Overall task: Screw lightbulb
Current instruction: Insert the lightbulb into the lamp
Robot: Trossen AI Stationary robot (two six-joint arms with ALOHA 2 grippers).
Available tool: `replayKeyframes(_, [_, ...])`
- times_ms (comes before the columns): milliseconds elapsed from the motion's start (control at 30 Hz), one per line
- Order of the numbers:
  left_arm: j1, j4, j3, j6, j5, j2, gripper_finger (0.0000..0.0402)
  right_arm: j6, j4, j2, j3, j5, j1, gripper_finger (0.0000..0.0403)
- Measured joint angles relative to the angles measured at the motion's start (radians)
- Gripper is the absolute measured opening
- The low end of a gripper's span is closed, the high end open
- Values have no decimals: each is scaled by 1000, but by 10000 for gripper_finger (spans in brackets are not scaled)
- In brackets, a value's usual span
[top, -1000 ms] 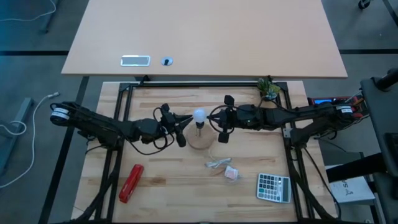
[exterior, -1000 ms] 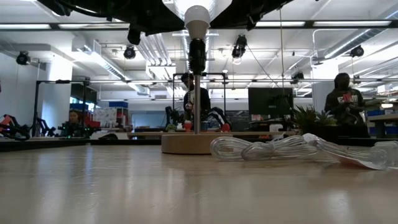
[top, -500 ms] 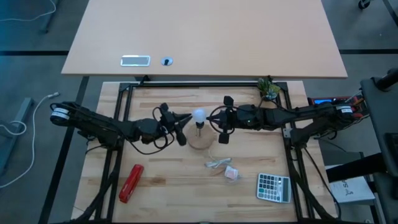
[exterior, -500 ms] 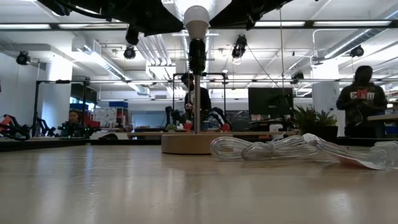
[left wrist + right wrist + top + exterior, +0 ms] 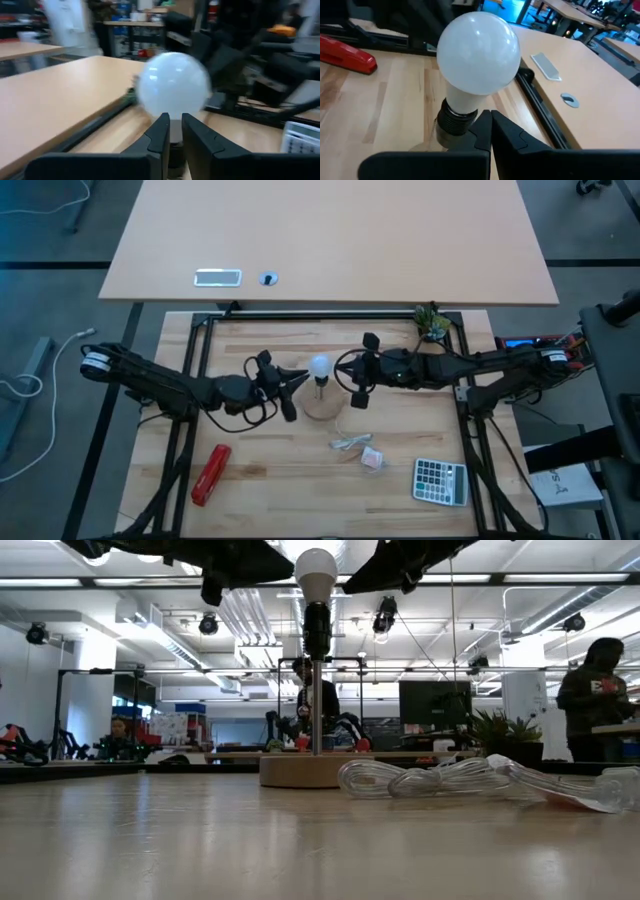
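Note:
The white frosted lightbulb (image 5: 320, 365) stands upright with its screw neck (image 5: 454, 117) in the dark socket (image 5: 316, 630) of a thin post on the round wooden disc (image 5: 322, 406). My left gripper (image 5: 296, 381) hangs level just left of the bulb, its fingers almost together with a narrow slit (image 5: 175, 125), pointing at the bulb (image 5: 173, 85). My right gripper (image 5: 346, 375) hangs level just right of the bulb, fingers shut (image 5: 490, 117), pointing at the bulb (image 5: 479, 52). Neither touches it.
A bundled clear cord and a pinkish-white packet (image 5: 372, 459) lie near the disc's front. A red stapler (image 5: 210, 473) lies front left, a calculator (image 5: 440, 480) front right, a small plant (image 5: 432, 322) at the back right. A person (image 5: 590, 690) stands in the room behind.
My left gripper has shifted only slightly, and my right gripper hardly at all. In the low view the bulb's top still stands free between them. The bulb has kept still.

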State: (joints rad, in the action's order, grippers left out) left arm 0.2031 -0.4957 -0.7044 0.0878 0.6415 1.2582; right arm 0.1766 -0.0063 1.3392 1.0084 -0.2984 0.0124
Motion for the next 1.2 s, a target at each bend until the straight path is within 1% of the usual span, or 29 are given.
replayKeyframes(67, [0,1,0,10,-32,7,41,12,12,1,0,0,-2,0])
replayKeyframes(167, [-9,1,0,12,-31,20,41,18,50,17,0,9,-4,0])
replayKeyframes(500, [-40,-2,0,11,-21,34,41,25,79,66,0,20,-4,0])
replayKeyframes(633, [-52,-2,0,10,-21,34,41,17,78,71,0,24,-4,0])
replayKeyframes(833, [-64,3,0,8,-19,34,41,-2,90,71,0,71,-1,0])
replayKeyframes(1067, [-64,28,0,20,-19,34,41,-9,89,71,0,71,10,0])
replayKeyframes(1200, [-58,33,0,26,-21,25,41,-23,56,67,0,61,12,0])
